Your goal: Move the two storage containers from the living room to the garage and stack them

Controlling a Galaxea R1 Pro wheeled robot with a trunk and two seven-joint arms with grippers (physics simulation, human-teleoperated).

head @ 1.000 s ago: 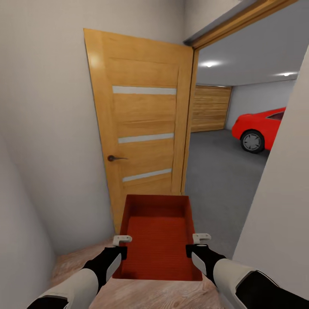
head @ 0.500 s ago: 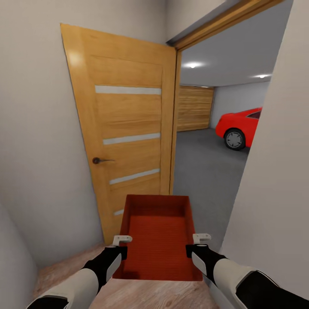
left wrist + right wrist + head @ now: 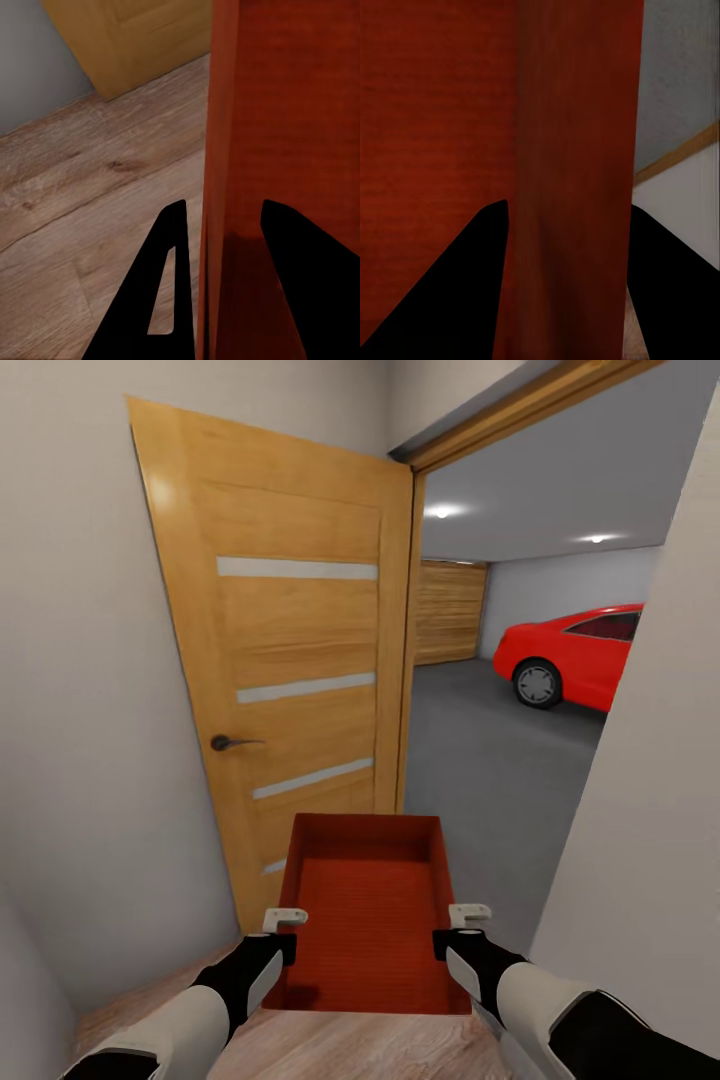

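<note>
One orange-red storage container hangs level in front of me, carried between both arms above light wood planks. My left gripper is shut on its left wall, which passes between the black fingers in the left wrist view as the container wall. On the opposite side, my right gripper is shut on the right wall. Through the open doorway lies the garage, with its rough dark grey floor starting just past the container's far end.
A wooden door with a dark handle stands open at the left, close to the container. A white wall bounds the doorway on the right. Inside the garage are a red car and a wood-plank door.
The whole view has shifted as the camera moved: the open door now sits further left and more of the red car shows. Container and grippers hold the same pose.
</note>
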